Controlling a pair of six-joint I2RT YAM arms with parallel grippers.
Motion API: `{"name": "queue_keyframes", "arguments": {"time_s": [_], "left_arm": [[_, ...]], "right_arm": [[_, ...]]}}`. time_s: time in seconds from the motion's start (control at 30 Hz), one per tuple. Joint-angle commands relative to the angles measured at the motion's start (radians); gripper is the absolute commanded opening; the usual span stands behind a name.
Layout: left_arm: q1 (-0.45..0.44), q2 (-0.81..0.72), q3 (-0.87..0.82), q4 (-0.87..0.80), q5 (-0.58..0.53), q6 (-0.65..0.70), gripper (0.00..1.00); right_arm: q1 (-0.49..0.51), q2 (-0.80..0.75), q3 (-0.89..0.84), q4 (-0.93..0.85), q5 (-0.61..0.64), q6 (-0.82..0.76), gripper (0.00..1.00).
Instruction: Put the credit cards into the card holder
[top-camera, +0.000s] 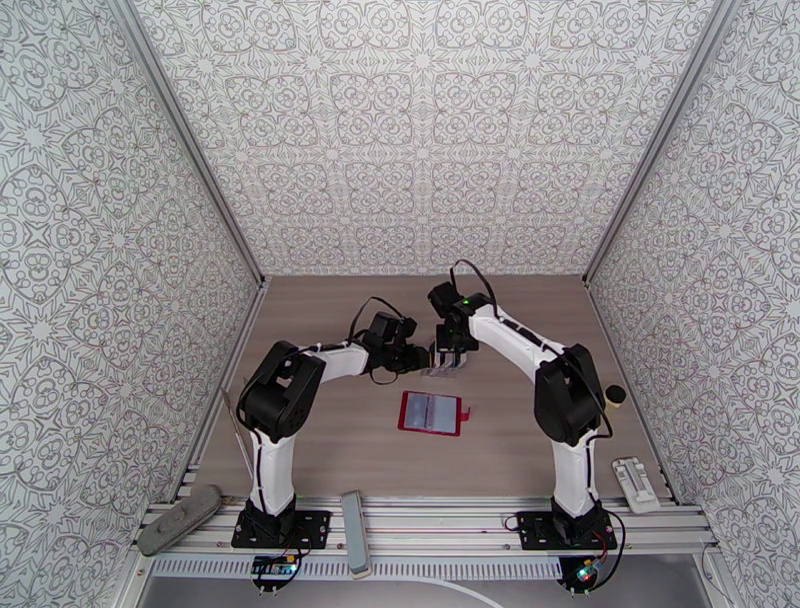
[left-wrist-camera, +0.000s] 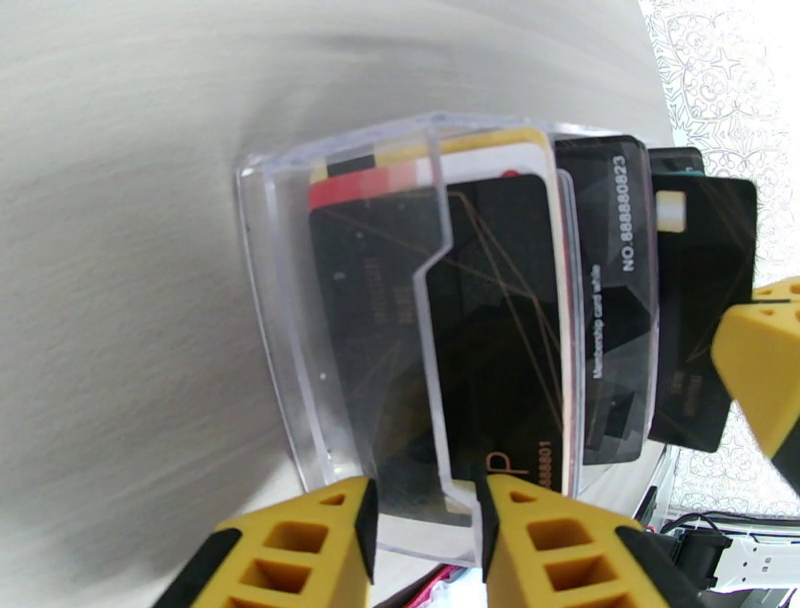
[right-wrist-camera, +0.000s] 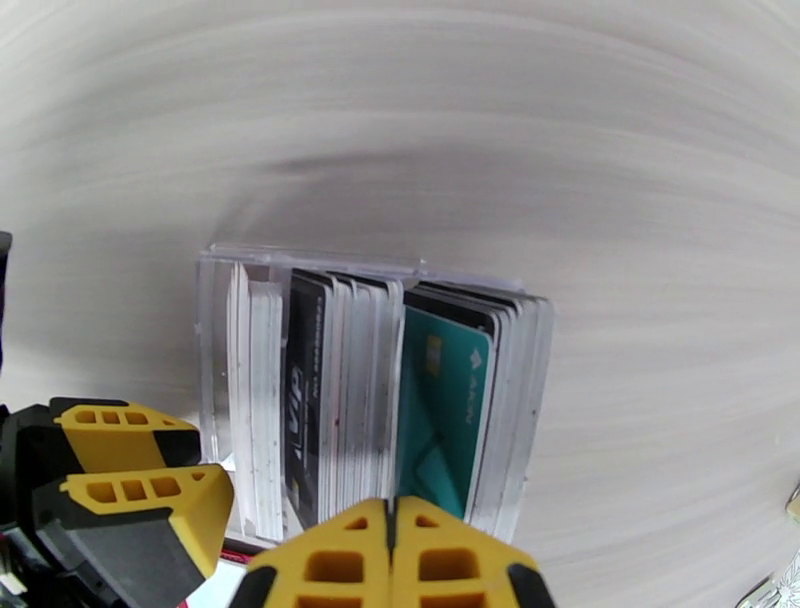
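Credit cards (right-wrist-camera: 440, 420) in clear case (left-wrist-camera: 290, 330): "VIP", "NO.888880823"; left hand (left-wrist-camera: 425, 500) pinches case, right hand (right-wrist-camera: 392, 510) closed.

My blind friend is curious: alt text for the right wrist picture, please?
A clear box on a pale table holds rows of cards, a teal card facing the camera. The right gripper, yellow fingertips closed, sits just beneath it; the left gripper is beside the box.

I log a clear plastic case (left-wrist-camera: 275, 270) standing on the wood-grain table (top-camera: 330, 450). Grey bar (top-camera: 354, 532) at 6 o'clock, grey oblong object (top-camera: 180, 519) at 7 o'clock, white device (top-camera: 634, 484) at 4 o'clock. Patterned walls (top-camera: 420, 130) enclose three sides.
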Motion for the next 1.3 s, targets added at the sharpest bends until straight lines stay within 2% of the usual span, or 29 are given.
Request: {"name": "queue_keyframes", "arguments": {"time_s": [0.0,0.6,0.9,1.27], "left_arm": [[0.006,0.040,-0.023,0.015,0.008,-0.021,0.33],[0.003,0.009,-0.064,0.145,0.070,-0.041,0.35],[0.003,-0.027,-0.098,0.212,0.081,-0.051,0.38],[0.000,-0.091,-0.120,0.202,0.061,-0.007,0.38]], "right_arm": [[0.001,-0.047,0.050,-0.020,0.027,0.014,0.00],[-0.007,-0.194,0.014,-0.039,0.059,0.013,0.00],[-0.007,-0.304,-0.095,0.006,0.023,0.016,0.00],[0.011,-0.479,-0.284,0.094,-0.041,0.027,0.00]]}}
